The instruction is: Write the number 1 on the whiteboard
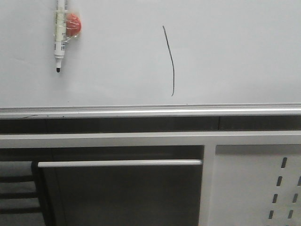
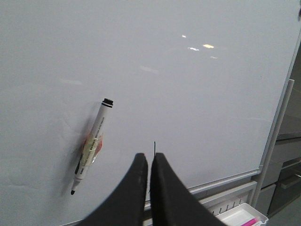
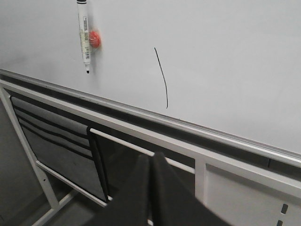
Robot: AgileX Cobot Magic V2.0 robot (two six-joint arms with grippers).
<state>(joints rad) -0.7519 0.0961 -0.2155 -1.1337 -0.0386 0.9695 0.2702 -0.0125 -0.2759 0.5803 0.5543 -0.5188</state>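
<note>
The whiteboard (image 1: 225, 52) fills the upper front view, with its silver rail along the bottom. The number 1 (image 1: 170, 61) is a thin black curved stroke near its middle; it also shows in the right wrist view (image 3: 162, 77) and partly behind my left fingers (image 2: 154, 146). A white marker pen (image 1: 59, 35) hangs tip down on a red magnet at the upper left, also in the left wrist view (image 2: 91, 143) and right wrist view (image 3: 84, 37). My left gripper (image 2: 149, 157) is shut and empty, off the board. My right gripper (image 3: 150, 157) is shut and empty, below the rail.
Below the rail is a white frame (image 1: 141, 139) with a dark panel and horizontal bar (image 1: 117, 163). A perforated grey panel (image 1: 263, 188) is at the lower right. A white tray with a pink item (image 2: 244, 219) sits low near the board's stand post (image 2: 275, 141).
</note>
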